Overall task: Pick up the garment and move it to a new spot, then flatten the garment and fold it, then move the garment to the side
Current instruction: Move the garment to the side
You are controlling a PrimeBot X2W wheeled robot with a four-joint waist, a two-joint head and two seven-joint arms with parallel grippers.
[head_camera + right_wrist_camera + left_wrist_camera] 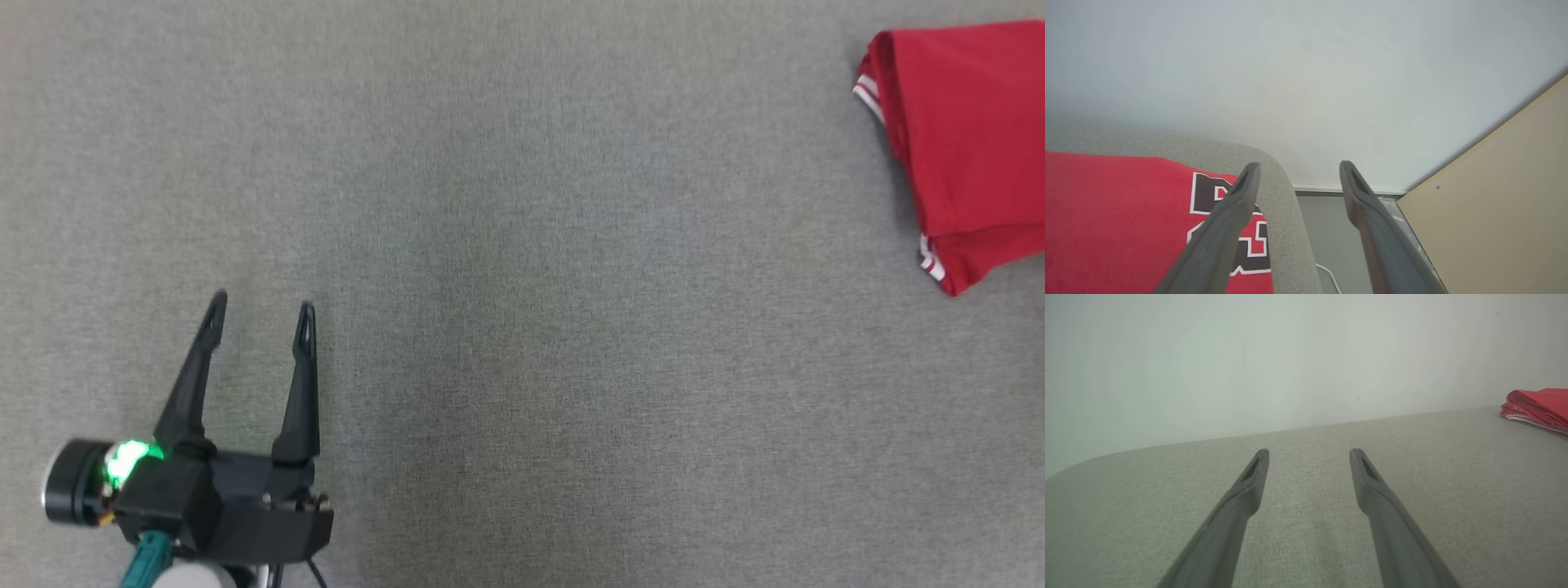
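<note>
The garment is a red shirt with white-striped sleeve trim, lying folded at the far right of the grey fabric surface. It also shows as a red stack at the right edge of the left wrist view. In the right wrist view the garment lies flat with black-and-white lettering, close to the surface's rounded corner. My right gripper hovers open above that corner, nothing between its fingers. My left gripper stands open at the lower left, far from the garment, also seen open over bare fabric.
A pale wall rises behind the surface. Past the rounded corner, the right wrist view shows a grey floor with a white cable and a tan wooden panel to the right.
</note>
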